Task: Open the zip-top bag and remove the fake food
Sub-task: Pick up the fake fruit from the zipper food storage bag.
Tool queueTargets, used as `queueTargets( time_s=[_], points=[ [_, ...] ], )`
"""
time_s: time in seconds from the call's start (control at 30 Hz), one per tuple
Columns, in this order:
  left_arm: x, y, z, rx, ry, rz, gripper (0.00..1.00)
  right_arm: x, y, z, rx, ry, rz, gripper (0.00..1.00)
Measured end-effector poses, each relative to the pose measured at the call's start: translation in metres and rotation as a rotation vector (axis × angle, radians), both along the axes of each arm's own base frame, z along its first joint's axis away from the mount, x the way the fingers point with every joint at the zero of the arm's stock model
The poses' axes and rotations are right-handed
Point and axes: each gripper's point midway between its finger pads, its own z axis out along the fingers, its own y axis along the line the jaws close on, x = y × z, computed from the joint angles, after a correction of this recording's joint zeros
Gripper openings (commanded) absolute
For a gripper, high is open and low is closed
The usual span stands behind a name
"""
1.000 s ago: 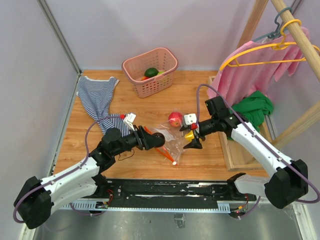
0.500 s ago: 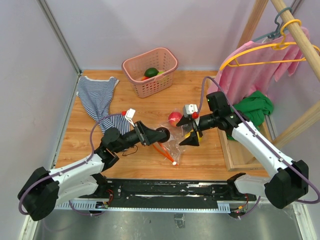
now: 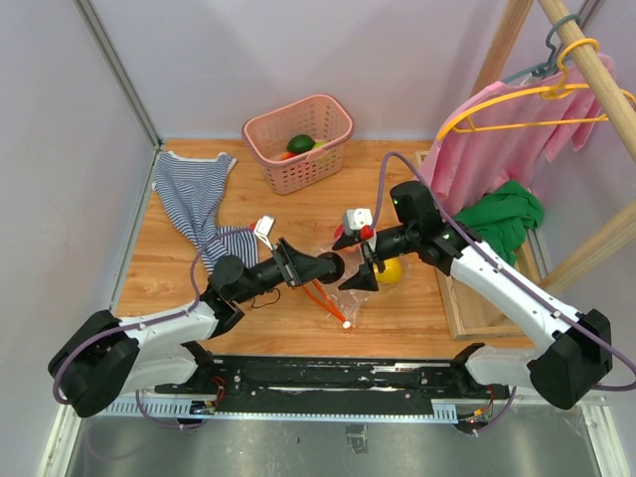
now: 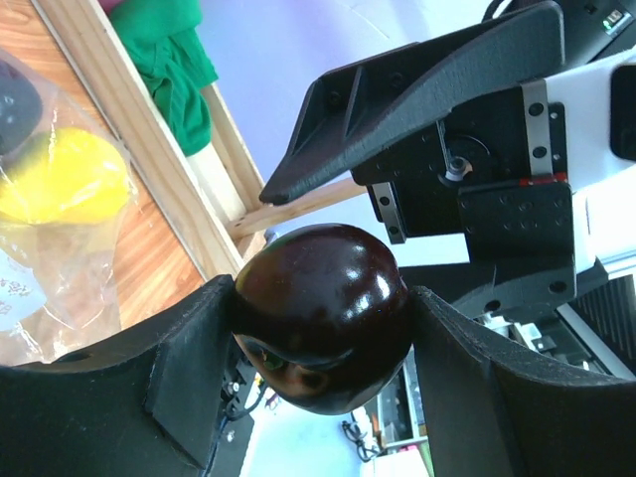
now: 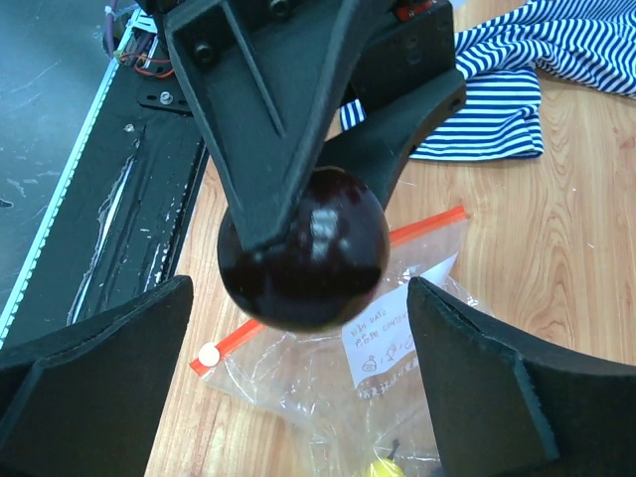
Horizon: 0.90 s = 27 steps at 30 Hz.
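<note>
The zip-top bag (image 3: 343, 290) lies crumpled at the centre of the top view. Just above it, my left gripper (image 3: 320, 266) is clamped on the dark purple fruit (image 4: 323, 328). My right gripper (image 3: 351, 261) stands wide, facing that fruit without touching it. To take it cleanly, I should centre my right jaws on its widest part, close firmly, then let the left release. The yellow piece (image 3: 390, 270) sits at the bag's right edge.

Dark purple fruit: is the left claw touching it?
Touching. The left wrist view shows the dark purple fruit squeezed between both fingers of the left claw, no gap on either side.
</note>
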Motion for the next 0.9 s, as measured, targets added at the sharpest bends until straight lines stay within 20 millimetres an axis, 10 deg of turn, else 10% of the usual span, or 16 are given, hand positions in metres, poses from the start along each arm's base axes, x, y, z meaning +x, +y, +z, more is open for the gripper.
queueTargets(
  time_s=[0.4, 0.67, 0.9],
  points=[
    [-0.006, -0.008, 0.002, -0.026, 0.015, -0.021, 0.40, -0.010, 0.014, -0.007, -0.031, -0.028, 0.026, 0.81],
    [-0.006, -0.008, 0.002, -0.028, 0.015, -0.020, 0.42, -0.010, 0.016, -0.008, -0.034, -0.035, 0.027, 0.57],
    [-0.006, -0.008, 0.001, -0.025, 0.020, -0.019, 0.71, -0.010, 0.016, -0.009, -0.037, -0.033, 0.027, 0.28]
  ],
)
